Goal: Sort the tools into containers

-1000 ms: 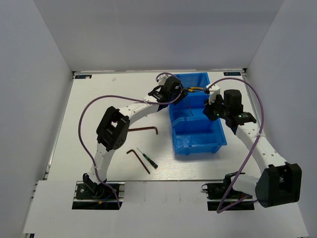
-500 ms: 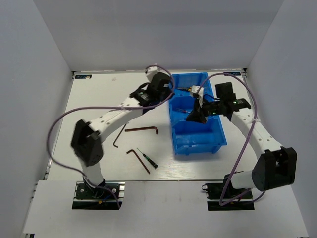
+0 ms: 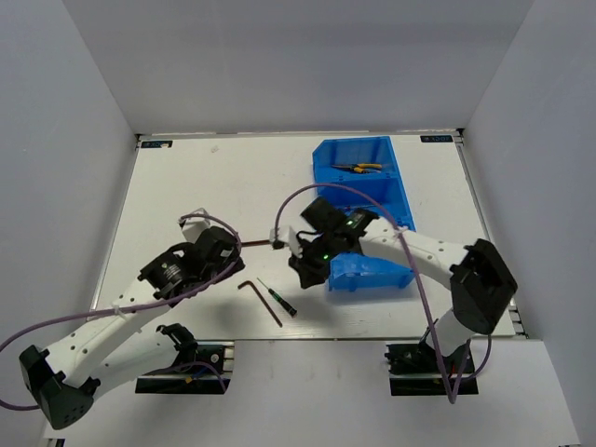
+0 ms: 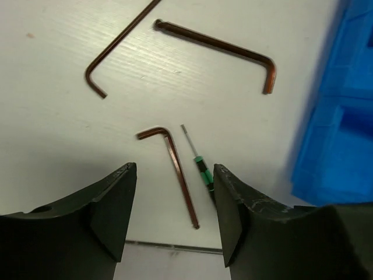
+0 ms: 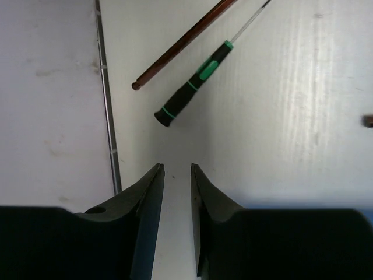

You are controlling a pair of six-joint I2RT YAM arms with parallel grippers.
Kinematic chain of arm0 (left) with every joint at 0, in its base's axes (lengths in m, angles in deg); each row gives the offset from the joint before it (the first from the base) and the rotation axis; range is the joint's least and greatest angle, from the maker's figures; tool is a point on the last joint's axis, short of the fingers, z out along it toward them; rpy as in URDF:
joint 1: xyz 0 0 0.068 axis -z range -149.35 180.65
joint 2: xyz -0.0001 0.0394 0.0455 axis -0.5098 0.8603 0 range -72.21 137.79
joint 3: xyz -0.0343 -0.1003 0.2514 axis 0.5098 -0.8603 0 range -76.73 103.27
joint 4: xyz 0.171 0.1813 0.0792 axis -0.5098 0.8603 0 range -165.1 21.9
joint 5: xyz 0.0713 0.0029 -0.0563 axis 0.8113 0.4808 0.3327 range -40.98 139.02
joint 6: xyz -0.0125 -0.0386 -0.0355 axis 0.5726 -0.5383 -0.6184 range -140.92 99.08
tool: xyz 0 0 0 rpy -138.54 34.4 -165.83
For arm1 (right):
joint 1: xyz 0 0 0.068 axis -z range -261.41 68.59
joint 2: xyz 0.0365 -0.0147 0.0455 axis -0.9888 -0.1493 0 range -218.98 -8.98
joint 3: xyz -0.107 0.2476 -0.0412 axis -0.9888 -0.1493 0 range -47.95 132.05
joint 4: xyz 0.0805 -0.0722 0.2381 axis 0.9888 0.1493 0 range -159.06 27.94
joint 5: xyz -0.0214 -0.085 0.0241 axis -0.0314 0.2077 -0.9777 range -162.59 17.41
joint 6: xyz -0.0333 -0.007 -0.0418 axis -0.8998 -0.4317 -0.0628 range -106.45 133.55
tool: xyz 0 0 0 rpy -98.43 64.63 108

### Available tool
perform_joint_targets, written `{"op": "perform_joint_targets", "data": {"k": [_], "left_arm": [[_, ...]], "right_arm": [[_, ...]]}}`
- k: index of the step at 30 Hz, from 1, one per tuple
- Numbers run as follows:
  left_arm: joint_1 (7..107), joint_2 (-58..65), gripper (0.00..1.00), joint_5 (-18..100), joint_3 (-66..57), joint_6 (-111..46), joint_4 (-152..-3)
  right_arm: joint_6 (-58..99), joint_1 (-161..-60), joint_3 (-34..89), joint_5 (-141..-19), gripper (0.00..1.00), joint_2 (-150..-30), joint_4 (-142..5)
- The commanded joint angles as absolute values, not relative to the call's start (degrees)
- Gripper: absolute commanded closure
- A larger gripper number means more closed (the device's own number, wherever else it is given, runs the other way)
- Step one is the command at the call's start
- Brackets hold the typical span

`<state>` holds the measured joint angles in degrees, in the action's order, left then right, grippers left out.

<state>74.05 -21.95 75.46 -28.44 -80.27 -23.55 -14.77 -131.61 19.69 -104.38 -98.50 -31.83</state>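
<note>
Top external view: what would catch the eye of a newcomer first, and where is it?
The bright blue bins on the right of the white table stand out first, with yellow-handled pliers in the far compartment. The left arm and right arm both reach over the middle. Near the front edge, left of the bins, a brown hex key and a green-and-black screwdriver lie side by side.

Pliers (image 3: 359, 169): in the far compartment of the bins (image 3: 377, 197).
Screwdriver (image 3: 277, 298): on the table (image 3: 186, 186), left of the bins, just right of a hex key (image 3: 265, 305).
</note>
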Motion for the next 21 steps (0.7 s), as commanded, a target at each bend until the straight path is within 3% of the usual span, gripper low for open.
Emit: {"op": "perform_joint_targets", "data": {"k": [1,8,21], "left_arm": [[74.42,-24.66,0.34,77.66,-27.44,-85.52,-17.81],[74.42,-20.44,0.33,78.91,-25.05,-85.52,-10.06],[74.42,-32.04,0.37,80.14,-25.85,-91.58,1.71]], "right_arm": [[-2.03,-138.27,22.36,-92.12,0.68,-102.05,-35.04],[10.73,-145.13,31.76,-84.65,0.62,-114.01,-32.23],[18.56,-147.77,31.68,-77.78,0.58,-121.83,-35.92]]}}
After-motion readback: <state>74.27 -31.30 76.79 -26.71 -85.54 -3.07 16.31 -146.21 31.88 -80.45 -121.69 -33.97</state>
